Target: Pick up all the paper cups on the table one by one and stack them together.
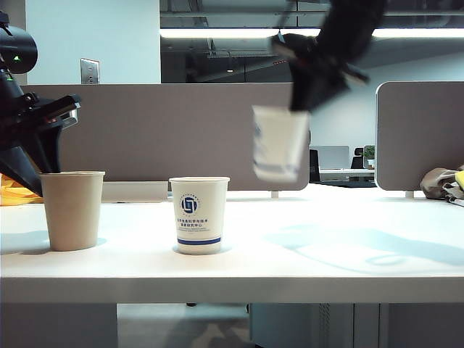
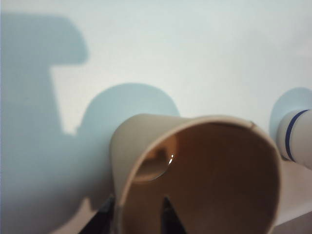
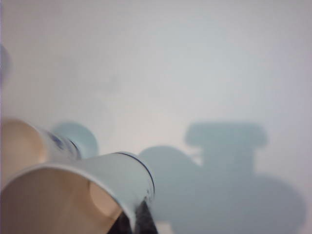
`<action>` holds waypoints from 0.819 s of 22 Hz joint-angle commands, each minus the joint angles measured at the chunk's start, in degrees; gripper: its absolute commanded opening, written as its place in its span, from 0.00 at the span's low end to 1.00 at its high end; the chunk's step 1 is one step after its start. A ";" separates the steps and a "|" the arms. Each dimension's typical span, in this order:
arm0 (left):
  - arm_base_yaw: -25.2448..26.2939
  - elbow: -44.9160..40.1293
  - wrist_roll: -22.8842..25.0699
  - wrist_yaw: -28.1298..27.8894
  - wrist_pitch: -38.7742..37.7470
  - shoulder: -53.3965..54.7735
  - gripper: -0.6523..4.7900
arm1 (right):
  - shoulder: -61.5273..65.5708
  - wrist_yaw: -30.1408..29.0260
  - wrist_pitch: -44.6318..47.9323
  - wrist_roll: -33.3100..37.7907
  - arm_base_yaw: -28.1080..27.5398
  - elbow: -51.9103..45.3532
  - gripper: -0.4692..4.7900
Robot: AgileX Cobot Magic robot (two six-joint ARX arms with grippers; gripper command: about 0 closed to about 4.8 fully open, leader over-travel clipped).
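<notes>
One blurred white paper cup [image 1: 280, 143] hangs pinched in the right gripper [image 1: 308, 98]; the left gripper [image 2: 136, 217] gapes around the tan cup [image 1: 72, 209].

The white tabletop [image 1: 326, 254] carries a tan paper cup [image 1: 72, 209] straddled at its rim by the left pincer [image 2: 136, 219], and a white blue-banded paper cup [image 1: 199, 214] beside it, below and left of the raised right pincer [image 3: 134, 222].

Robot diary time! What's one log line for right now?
right gripper: shut on white cup, lifted | left gripper: open astride brown cup rim | second white cup: on table
</notes>
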 commanded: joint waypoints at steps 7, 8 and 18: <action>-0.07 0.28 -1.51 0.46 2.38 0.07 0.34 | -0.20 -1.25 -1.25 0.50 9.18 6.86 0.08; -0.07 0.28 -2.10 0.44 2.58 0.07 0.34 | -0.20 -1.16 -1.20 0.50 9.86 6.86 0.08; -0.09 0.28 -2.36 1.05 3.41 0.07 0.34 | 5.64 -0.26 -0.79 0.48 13.31 6.86 0.08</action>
